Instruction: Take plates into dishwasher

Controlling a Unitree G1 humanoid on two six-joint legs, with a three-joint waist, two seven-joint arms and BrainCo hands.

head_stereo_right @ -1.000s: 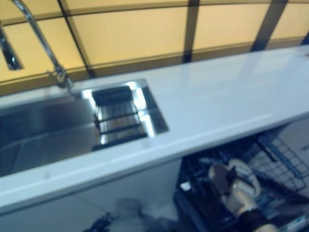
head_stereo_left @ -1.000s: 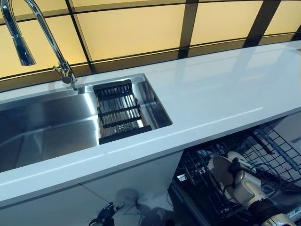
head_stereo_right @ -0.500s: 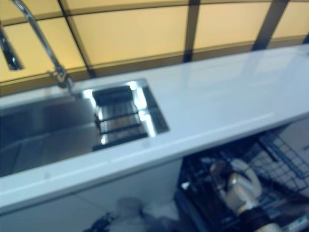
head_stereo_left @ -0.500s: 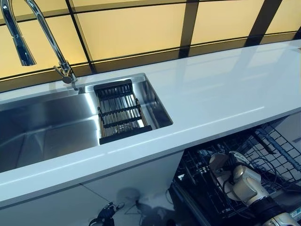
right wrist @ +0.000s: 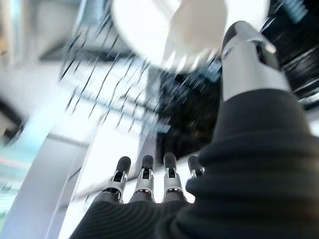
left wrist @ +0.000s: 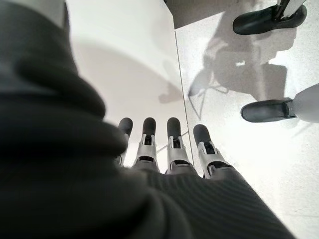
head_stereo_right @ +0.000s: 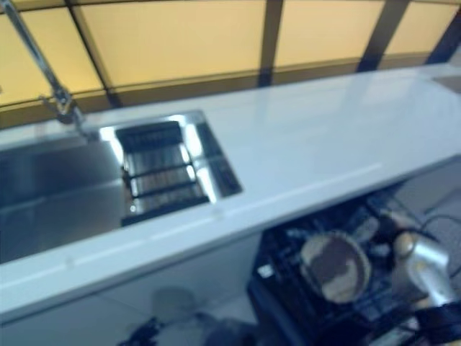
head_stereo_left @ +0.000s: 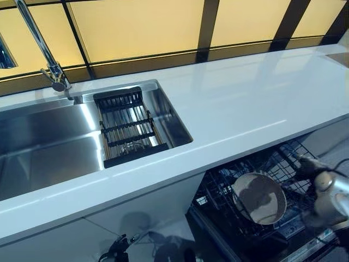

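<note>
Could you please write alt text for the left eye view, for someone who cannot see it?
A round plate stands in the wire rack of an open dishwasher under a white countertop. The robot's right hand is just right of the plate, apart from it. At upper left, a steel sink holds a black drain rack below a faucet.
</note>
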